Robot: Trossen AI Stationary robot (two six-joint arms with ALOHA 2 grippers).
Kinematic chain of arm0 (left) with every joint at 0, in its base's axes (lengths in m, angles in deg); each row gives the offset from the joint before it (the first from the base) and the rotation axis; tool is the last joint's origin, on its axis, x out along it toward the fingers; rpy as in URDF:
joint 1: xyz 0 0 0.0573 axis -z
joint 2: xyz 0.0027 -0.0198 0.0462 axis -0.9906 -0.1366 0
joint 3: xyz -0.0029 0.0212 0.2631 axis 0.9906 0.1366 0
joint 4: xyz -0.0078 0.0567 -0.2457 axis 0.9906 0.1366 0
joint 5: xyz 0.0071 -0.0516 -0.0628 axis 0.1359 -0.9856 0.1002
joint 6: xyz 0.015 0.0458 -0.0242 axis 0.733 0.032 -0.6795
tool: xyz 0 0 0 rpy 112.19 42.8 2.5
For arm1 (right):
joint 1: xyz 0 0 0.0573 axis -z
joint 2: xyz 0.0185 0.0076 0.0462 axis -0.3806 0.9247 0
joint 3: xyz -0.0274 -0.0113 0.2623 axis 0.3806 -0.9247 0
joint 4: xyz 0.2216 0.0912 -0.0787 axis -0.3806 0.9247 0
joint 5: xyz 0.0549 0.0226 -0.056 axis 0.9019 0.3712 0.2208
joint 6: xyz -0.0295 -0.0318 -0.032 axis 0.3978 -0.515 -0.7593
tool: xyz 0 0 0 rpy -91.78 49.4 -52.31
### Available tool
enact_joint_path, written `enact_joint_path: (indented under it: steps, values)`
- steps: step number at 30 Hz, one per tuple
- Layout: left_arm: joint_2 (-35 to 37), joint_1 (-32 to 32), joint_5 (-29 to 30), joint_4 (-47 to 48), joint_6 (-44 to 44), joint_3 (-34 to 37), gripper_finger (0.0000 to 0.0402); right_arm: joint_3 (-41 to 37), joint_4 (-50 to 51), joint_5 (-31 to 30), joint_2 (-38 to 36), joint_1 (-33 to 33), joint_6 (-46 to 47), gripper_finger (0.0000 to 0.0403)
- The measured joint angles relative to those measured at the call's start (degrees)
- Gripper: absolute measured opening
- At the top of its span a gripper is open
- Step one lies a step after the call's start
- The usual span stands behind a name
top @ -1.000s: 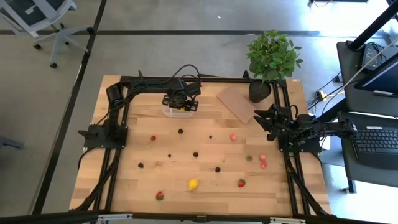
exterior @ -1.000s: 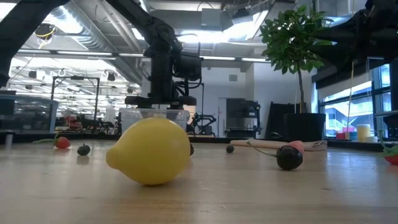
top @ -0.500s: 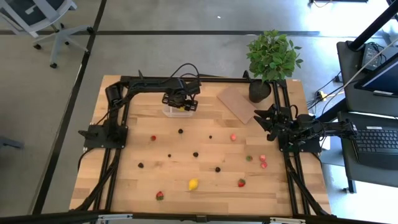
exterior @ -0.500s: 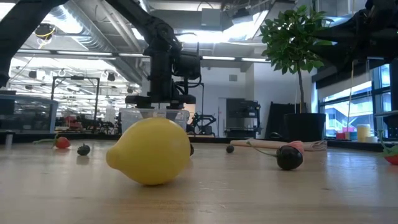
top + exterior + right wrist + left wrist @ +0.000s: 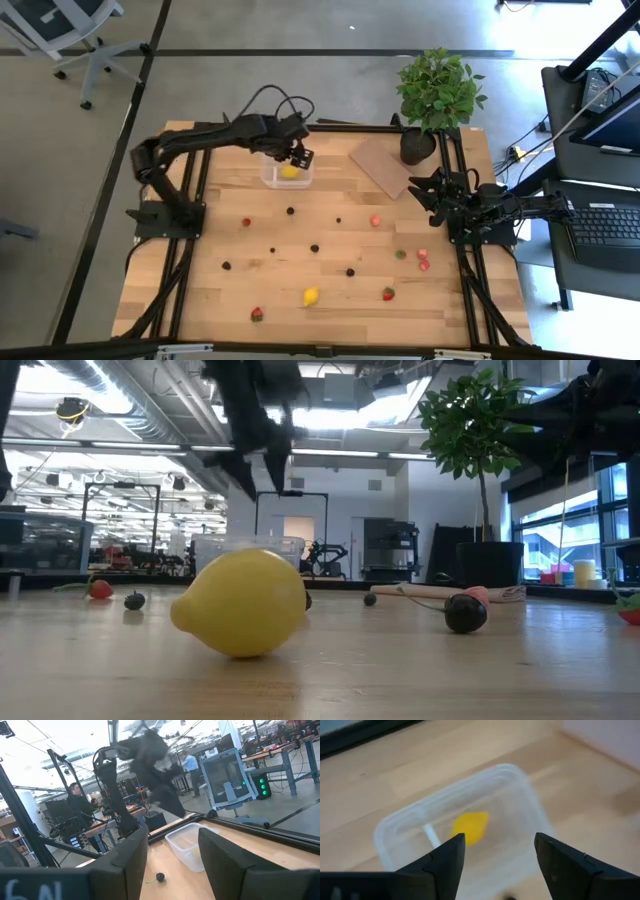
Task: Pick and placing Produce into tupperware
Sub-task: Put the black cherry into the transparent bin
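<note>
Produce in container: one small yellow lemon-like piece (image 5: 470,826) lies on the floor of the small clear plastic rectangular tupperware (image 5: 272,178), which sits near the far edge of the light wooden table (image 5: 200,290).
Produce left on table: a larger yellow lemon-shaped piece (image 5: 311,296) near the front edge, red strawberry-like pieces (image 5: 388,293) and small dark berry-like pieces (image 5: 314,248), scattered well apart across the middle and front.
Handling, judged: the pieces look light, hard and smooth, and the rounded ones are likely to roll; best pinched across the widest part, coming straight down. The tupperware looks thin-walled and light, easy to nudge.
Left gripper: left gripper (image 5: 496,851) hangs above the tupperware with its fingers parted and nothing between them.
Right gripper: right gripper (image 5: 428,193) waits at the table's right edge, near the flat brown board (image 5: 383,165); fingers parted, holding nothing.
Writing: no brand, label or readable text on the produce, tupperware or table.
</note>
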Motion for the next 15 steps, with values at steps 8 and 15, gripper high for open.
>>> enact_joint_path:
  steps: [8,15]
  values:
    - [3.78,8.78,-0.01,0.40,-8.27,-0.02,0.0232,0.00,0.00,-0.01,0.01,-0.01,-0.02,0.0178]
    - [-0.96,15.80,3.11,6.44,-24.12,0.07,0.0217,0.00,0.00,-0.01,0.00,0.00,-0.02,0.0178]
